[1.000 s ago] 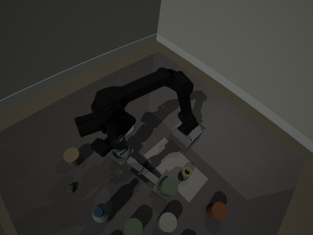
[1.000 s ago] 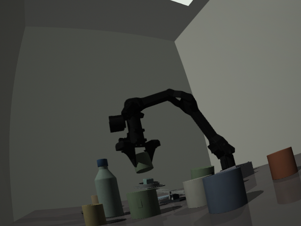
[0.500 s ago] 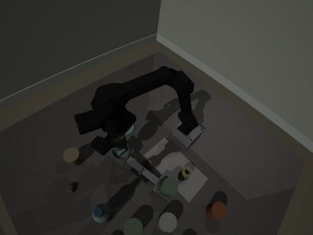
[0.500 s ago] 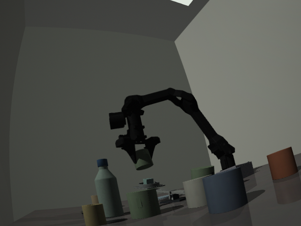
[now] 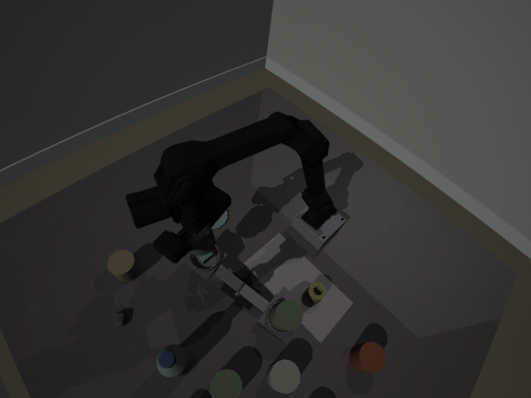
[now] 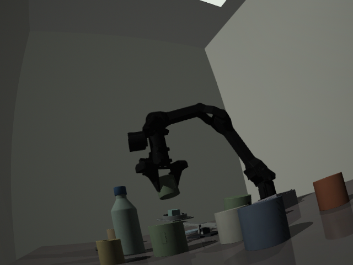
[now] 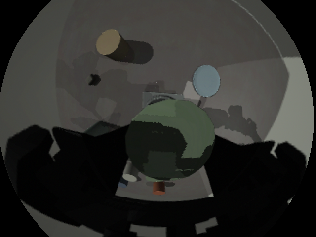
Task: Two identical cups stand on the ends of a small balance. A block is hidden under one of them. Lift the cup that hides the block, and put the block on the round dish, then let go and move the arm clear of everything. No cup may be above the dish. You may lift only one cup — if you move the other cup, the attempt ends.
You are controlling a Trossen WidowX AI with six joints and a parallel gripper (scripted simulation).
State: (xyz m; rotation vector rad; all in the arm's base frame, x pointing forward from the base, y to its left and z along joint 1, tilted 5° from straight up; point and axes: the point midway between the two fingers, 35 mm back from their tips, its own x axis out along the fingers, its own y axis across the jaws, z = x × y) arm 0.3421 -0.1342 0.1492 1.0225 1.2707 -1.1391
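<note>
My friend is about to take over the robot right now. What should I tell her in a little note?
End effector: shut on the green cup, held tilted in the air above its end of the balance.
Block: small, pale teal, now uncovered, sitting on that balance end.
Other cup: standing on the far end of the balance. Do not touch it.
Round dish: pale blue, beside the balance, mostly hidden under the arm in the top view.
Done: the right cup is lifted.
Left: set the cup down away from the dish, pick up the block, place it on the dish, let go, pull the arm clear.
</note>
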